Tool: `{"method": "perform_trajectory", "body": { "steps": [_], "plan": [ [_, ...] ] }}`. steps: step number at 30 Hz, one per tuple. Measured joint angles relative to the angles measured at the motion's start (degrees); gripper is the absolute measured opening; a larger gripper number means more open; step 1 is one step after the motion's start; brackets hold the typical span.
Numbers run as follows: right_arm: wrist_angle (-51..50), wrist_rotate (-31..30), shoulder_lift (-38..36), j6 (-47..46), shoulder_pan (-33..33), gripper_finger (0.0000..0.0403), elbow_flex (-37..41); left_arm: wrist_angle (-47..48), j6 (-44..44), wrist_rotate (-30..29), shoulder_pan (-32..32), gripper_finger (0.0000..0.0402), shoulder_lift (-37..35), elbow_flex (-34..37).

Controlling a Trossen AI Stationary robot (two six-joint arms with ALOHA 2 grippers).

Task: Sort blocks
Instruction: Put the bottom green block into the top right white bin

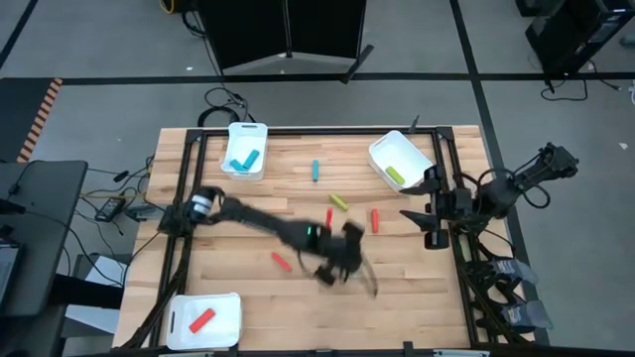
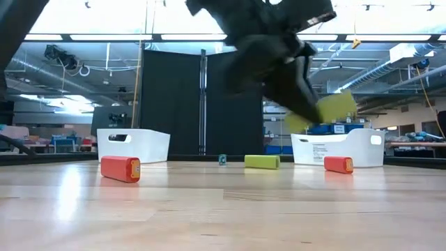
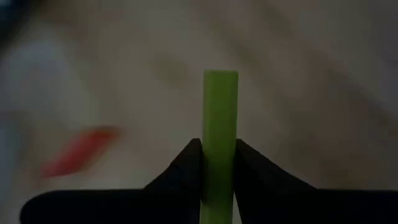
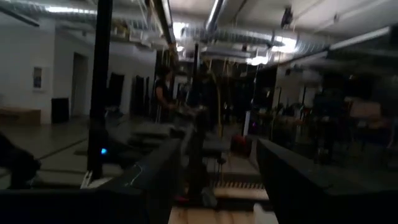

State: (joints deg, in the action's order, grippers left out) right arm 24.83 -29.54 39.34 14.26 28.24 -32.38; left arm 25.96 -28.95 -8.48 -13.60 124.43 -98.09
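Wooden slats of the table [image 1: 248, 297] carry three white trays and scattered blocks; a workshop with a black curtain lies behind. Left hand [image 1: 342, 260], reaching to mid-table, is clamped on a yellow-green block [image 3: 220, 118], which stands up between the two dark fingers [image 3: 186, 168] in the wrist view and shows lifted clear of the wood in the low view [image 2: 338, 106]. Right hand [image 1: 434, 226] waits at the table's right edge, beside the far right tray [image 1: 382, 151]; its fingers stand apart with nothing between them.

Destination, as judged: that far right tray, beyond and to the right of the working hand, already holds a yellow-green block [image 1: 396, 176], so the carried one likely belongs there. Far left tray [image 1: 234, 134] holds teal-blue blocks [image 1: 245, 159]; near left tray [image 1: 226, 322] holds a red block [image 1: 201, 320].

For a clean step, keep the grip firm during transit, since the block is pinched near its lower part and could pivot. Travel high enough to clear the loose yellow-green block [image 1: 338, 202] and red block [image 1: 375, 219] just beyond the hand, and the tray's wall. Approach from the tray's open side, away from the waiting right arm. Release only once the block is over the tray's floor, and low, so it does not bounce out.

Loose elsewhere: a teal-blue block [image 1: 316, 171] farther off, and a red block [image 1: 281, 262] to the hand's left.
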Motion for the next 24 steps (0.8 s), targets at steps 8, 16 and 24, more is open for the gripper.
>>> {"method": "perform_trajectory", "body": {
  "steps": [8, 16, 24],
  "plan": [
    [9.5, 0.0, -0.1, 11.3, 2.2, 0.0223, 0.0, -16.0, 6.6, 2.2, 14.2, 0.0065, 0.7, -4.9],
    [11.2, 0.0, -0.1, 15.9, 2.5, 0.0222, 0.0, -21.3, 20.4, 7.1, 25.1, 0.0065, 9.6, -17.0],
    [10.7, -1.0, 0.0, 16.7, 2.6, 0.0222, 0.0, -19.6, 29.1, 10.3, 29.7, 0.0065, 23.4, -35.2]
  ]
}}
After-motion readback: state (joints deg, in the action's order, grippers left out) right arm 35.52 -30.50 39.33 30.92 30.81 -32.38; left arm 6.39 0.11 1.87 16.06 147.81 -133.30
